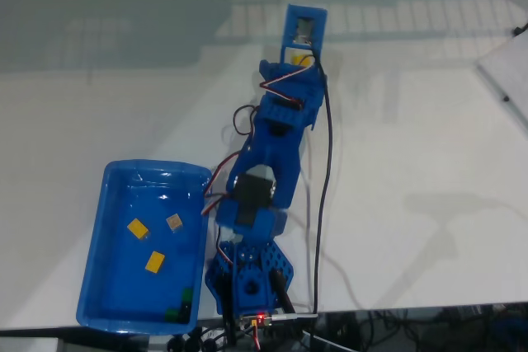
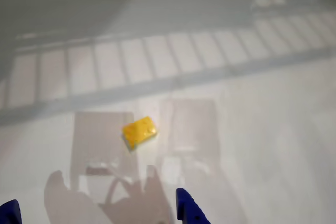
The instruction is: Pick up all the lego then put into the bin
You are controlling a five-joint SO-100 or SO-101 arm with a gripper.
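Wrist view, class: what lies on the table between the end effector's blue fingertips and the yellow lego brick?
Nothing solid: in the wrist view, bare white table with shadows separates the end effector from the yellow lego brick.

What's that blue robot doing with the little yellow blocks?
The blue robot arm is tidying lego bricks into the blue bin. Three bricks already lie inside: two yellow ones and a pale tan one, next to some small green and dark pieces in a corner. In the wrist view, one more yellow brick sits on the white table, and the open gripper is stretched out just short of it, holding nothing.
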